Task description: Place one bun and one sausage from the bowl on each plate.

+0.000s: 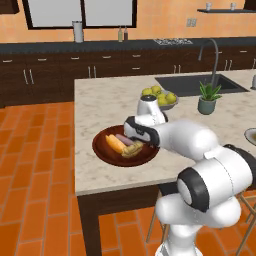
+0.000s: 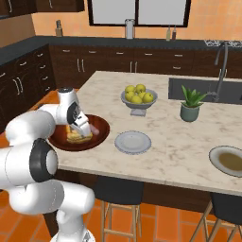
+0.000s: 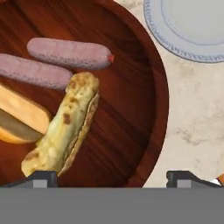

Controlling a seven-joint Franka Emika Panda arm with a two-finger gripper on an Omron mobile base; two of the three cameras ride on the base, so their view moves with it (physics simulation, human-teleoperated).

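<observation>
Gripper (image 3: 111,178) hanging low over the near part of the bowl (image 3: 148,131), fingertips (image 3: 43,178) spread wide apart and holding nothing. Left tip just at the end of a long toasted bun (image 3: 65,127), right tip out past the bowl's rim over the marble; no contact to be made out. In the hand view, bun lying slantwise on the dark red-brown wood, its split side turned toward the bowl's right-hand rim. Above it two pink sausages (image 3: 70,53) side by side — the upper one complete with a small red tip, the lower one (image 3: 33,72) running off the picture's edge. A second, paler bun (image 3: 19,118) at the left edge, partly cut off, touching or nearly touching the first. Light grey plate (image 3: 192,30) just beyond the bowl's rim, bare on top.

From the left base view, bowl (image 1: 107,155) sitting near the island counter's (image 1: 100,100) front left corner, buns and sausages together in it, the arm's wrist bent down over its right side. From the right base view, grey plate (image 2: 133,142) just right of the bowl (image 2: 101,132), and a second, darker plate (image 2: 231,160) well apart near the right edge — possibly brownish, hard to tell at that size. Behind: pedestal bowl of green apples (image 2: 138,97), small potted plant (image 2: 191,105), sink (image 2: 208,90) with faucet.
</observation>
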